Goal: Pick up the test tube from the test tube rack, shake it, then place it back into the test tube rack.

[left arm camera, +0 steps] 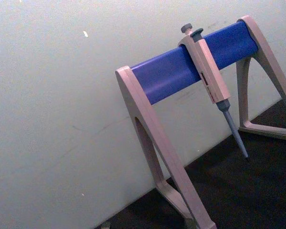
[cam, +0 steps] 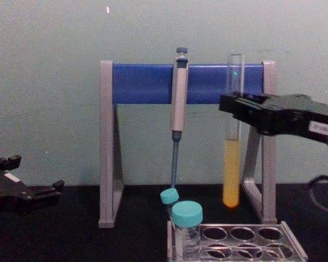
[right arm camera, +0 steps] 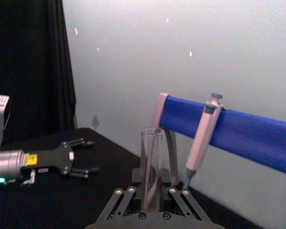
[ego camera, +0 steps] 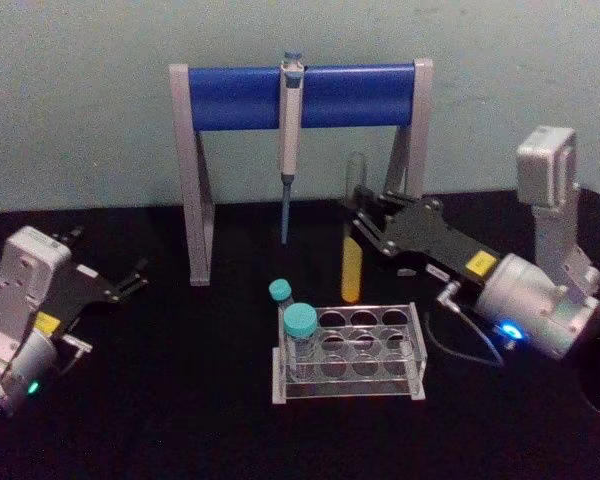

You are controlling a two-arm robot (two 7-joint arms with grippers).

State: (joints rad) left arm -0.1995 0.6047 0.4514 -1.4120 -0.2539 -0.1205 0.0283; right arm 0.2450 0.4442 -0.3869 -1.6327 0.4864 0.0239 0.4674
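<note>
Test tube held by right gripper, label illegible.

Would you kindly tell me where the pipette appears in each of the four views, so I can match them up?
Head view: the pipette hangs at upper centre, left of the test tube.
Left wrist view: pipette in the picture's upper right, slanted.
Right wrist view: pipette right of the picture's centre, beyond the test tube.
Chest view: pipette at centre, left of the test tube.
Shared landmark: the blue bar it hangs on.
</note>
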